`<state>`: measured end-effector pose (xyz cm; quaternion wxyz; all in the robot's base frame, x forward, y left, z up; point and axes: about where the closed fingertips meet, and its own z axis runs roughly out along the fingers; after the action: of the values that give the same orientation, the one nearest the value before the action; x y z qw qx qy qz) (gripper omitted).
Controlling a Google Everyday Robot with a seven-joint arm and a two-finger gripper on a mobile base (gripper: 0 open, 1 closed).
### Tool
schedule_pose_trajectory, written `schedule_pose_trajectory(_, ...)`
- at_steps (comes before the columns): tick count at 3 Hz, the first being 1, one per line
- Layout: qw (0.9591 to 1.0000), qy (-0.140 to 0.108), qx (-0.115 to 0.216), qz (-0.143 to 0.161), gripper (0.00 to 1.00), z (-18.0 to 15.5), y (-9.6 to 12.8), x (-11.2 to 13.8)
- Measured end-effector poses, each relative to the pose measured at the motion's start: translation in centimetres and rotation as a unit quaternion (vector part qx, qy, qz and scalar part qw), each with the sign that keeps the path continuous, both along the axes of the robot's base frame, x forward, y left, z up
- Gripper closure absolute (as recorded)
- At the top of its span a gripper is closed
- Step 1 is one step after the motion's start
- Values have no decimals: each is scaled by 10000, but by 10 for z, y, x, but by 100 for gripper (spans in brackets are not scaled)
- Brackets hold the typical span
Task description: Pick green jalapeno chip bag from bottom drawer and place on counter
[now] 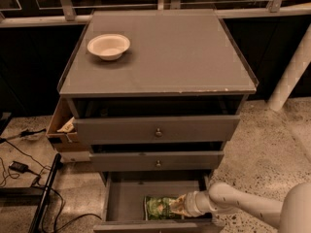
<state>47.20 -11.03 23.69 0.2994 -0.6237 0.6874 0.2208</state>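
The green jalapeno chip bag [158, 208] lies flat on the floor of the open bottom drawer [124, 200], toward its front right. My gripper [178, 206] reaches into the drawer from the right on a white arm, and its tip is at the bag's right edge. The counter [165, 50] is the broad grey top of the cabinet above, with a white bowl [108, 46] at its back left.
Two shallower knobbed drawers [158, 130] stand slightly open above the bottom one. A cardboard box [63, 127] sits against the cabinet's left side. Cables [19, 166] and a dark bar lie on the floor at left. A white post [291, 72] stands at right.
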Motion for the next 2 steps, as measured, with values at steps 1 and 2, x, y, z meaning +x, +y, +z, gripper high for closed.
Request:
schedule_pose_trajectory(1, 9999, -146, 38, 67, 47, -10, 8, 13)
schedule_pose_trajectory(2, 9997, -174, 170, 90, 42, -23, 15, 25)
